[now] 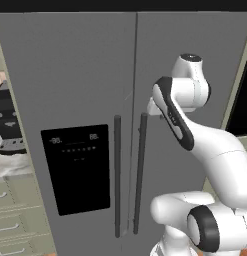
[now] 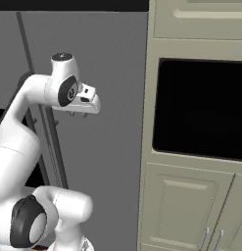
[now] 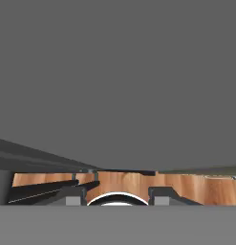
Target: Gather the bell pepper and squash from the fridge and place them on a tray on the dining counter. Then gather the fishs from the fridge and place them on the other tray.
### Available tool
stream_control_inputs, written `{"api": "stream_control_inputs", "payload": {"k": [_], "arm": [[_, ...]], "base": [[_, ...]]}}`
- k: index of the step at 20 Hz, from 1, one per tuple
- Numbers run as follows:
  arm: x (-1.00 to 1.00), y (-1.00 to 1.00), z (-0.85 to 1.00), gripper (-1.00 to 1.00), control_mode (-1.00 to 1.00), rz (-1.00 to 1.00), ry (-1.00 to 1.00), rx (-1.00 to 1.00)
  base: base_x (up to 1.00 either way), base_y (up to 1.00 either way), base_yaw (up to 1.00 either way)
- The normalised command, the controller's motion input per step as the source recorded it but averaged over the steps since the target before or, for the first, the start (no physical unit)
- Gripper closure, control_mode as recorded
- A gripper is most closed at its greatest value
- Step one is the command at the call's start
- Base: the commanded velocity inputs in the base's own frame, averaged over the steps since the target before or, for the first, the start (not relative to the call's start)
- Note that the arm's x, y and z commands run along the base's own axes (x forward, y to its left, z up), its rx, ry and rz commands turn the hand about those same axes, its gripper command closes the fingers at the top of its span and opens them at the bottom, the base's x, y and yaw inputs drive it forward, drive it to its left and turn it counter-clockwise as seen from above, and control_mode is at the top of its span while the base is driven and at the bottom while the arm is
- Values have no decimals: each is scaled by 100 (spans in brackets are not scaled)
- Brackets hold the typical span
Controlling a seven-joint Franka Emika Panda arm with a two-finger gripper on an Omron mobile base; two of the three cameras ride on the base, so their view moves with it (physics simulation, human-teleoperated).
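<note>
Fridge [image 1: 75, 75] stands directly ahead, both doors closed, dispenser panel [image 1: 77, 167] on the left door, dark handles [image 1: 117, 175] flanking the centre seam. Arm is raised, elbow bent, its gripper [image 2: 78, 113] pointing down beside the right handle [image 2: 50, 142] (whether the fingers grasp it, or how far they part, cannot be told). A pale cabinet with a dark oven window [image 2: 201, 108] stands to the right.

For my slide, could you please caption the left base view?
Arm's gripper at the closed fridge, by its right door handle.
</note>
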Motion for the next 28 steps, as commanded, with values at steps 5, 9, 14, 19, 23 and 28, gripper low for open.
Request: {"api": "stream_control_inputs", "payload": {"k": [5, 9, 14, 19, 23, 28], "arm": [[-33, 0, 0, -100, -100, 0, -13, 0], [-95, 0, 0, -100, -100, 0, -24, 0], [-94, 0, 0, -100, -100, 0, -26, 0], [-68, 0, 0, -100, -100, 0, -24, 0], [-17, 0, 0, -100, -100, 0, -19, 0], [-12, 0, 21, -100, 100, 0, -5, 0]], "base": [[0, 0, 0], [0, 0, 0], [0, 0, 0], [0, 0, 0], [0, 0, 0], [-11, 0, 0]]}}
